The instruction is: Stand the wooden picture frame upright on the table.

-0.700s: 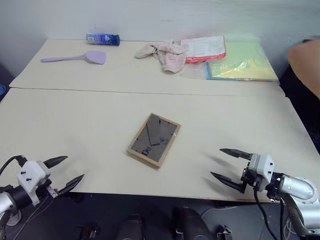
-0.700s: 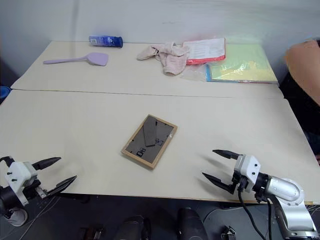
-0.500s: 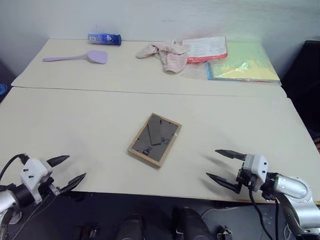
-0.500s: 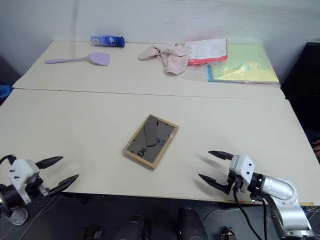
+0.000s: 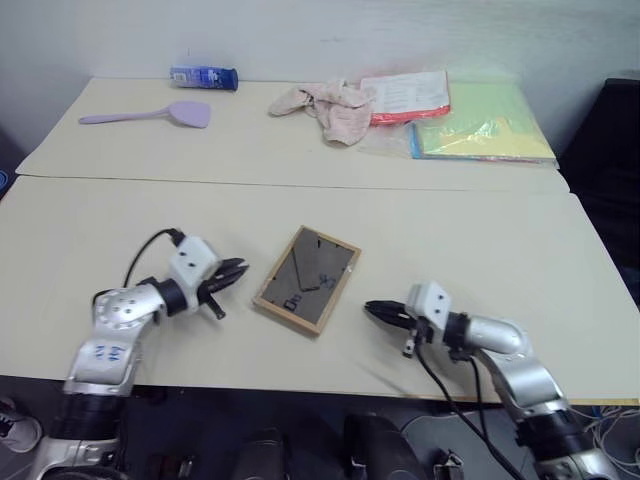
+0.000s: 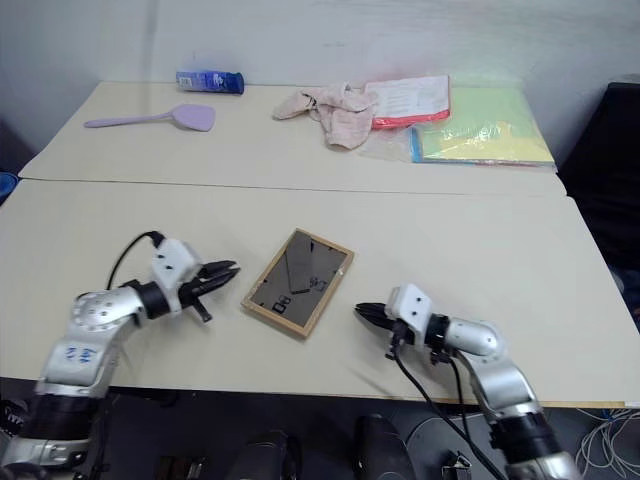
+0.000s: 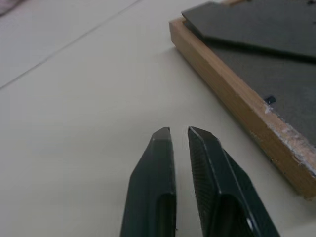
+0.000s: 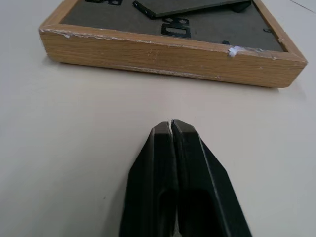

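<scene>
The wooden picture frame (image 5: 307,279) lies flat on the table (image 5: 500,270), with its dark back side up and the stand flap folded down against the back. It is on the near half of the table, a little in front of the seam between the two joined tops, and it is turned at an angle to the table edge.

The left gripper (image 5: 238,270) is just beside the left long edge of the frame and points toward it. Its two black fingers (image 7: 207,163) are clenched almost together, with only a thin gap between the tips, and they grasp nothing. They are close to the wooden edge but apart from it.

The right gripper (image 5: 372,311) is near the lower right side of the frame and points toward it too. Its fingers (image 8: 185,148) are pressed together and hold nothing. There is bare table between the tips and the wood.

On the far half of the table there is a blue bottle (image 5: 203,76) lying on its side, a lilac spatula (image 5: 150,115), a crumpled pink cloth (image 5: 327,106) and some coloured folders (image 5: 470,120) at the right.
</scene>
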Available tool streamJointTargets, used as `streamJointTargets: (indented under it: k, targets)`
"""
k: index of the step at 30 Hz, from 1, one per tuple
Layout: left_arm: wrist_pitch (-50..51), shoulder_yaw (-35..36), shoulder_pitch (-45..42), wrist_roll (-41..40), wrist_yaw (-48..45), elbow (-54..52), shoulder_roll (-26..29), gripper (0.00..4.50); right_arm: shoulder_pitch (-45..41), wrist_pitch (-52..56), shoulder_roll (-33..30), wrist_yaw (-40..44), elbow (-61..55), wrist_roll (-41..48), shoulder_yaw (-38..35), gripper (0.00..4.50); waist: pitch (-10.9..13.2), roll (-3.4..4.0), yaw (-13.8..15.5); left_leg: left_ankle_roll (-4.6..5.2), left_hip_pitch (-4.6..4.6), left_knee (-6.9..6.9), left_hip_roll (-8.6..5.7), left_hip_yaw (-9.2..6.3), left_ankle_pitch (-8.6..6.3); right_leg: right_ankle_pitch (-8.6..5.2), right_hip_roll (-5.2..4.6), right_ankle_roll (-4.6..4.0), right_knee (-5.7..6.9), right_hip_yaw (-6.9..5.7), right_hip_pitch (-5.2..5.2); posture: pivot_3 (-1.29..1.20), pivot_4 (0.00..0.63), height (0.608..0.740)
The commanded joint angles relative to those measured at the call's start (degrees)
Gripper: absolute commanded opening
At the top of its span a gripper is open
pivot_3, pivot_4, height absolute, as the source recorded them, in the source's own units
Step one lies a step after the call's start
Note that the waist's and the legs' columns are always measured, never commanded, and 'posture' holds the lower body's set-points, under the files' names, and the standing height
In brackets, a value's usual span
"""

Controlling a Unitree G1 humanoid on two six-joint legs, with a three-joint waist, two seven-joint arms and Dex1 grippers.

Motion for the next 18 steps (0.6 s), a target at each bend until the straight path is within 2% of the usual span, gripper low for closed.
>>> streamJointTargets:
  k: [1, 8, 14, 16, 18]
  targets:
    - [-1.62, -2.56, -1.98, 2.11, 0.6, 1.93, -1.82, 0.77, -3.29, -0.33, 2.52, -2.22, 2.05, -1.8, 1.35, 0.02, 0.0, -0.01, 0.04, 0.02, -0.04, 0.14, 0.0, -0.02, -0.01, 0.0, -0.01, 0.0, 0.01, -0.01, -0.01, 0.0, 0.15, 0.74]
    - [-0.55, -3.46, 3.25, -2.32, -5.59, -5.87, -1.83, 0.77, -7.91, -0.35, 3.62, -2.7, 4.8, -2.43, 0.94, 0.02, -0.01, -0.02, 0.01, 0.06, -0.08, 0.18, 0.02, -0.06, -0.07, 0.0, -0.05, 0.0, 0.06, 0.0, 0.0, 0.0, 0.15, 0.74]
    - [1.88, -1.07, 8.19, -3.28, -4.36, -10.12, -1.49, 0.77, -9.9, 1.63, 2.46, -1.27, 4.75, -2.62, 1.19, 0.02, -0.01, -0.02, -0.02, 0.06, -0.06, 0.2, 0.03, -0.07, -0.07, 0.0, -0.06, 0.0, 0.06, 0.02, 0.0, 0.0, 0.15, 0.74]
    - [6.54, 0.32, 9.26, -2.95, -2.94, -11.28, -0.04, 0.77, -9.55, 2.47, 1.2, -0.41, 3.36, -2.33, 0.76, 0.02, -0.01, -0.01, 0.01, 0.06, -0.07, 0.2, 0.03, -0.08, -0.07, 0.0, -0.06, 0.0, 0.06, 0.01, 0.0, 0.0, 0.15, 0.74]
    - [12.31, 3.14, 10.38, -6.26, -3.04, -13.45, 1.04, 0.77, -9.08, 3.59, -0.26, 0.0, 1.63, -1.94, -0.22, 0.02, -0.01, -0.01, 0.02, 0.07, -0.07, 0.2, 0.03, -0.08, -0.08, 0.0, -0.06, 0.0, 0.06, 0.01, 0.01, 0.0, 0.15, 0.74]
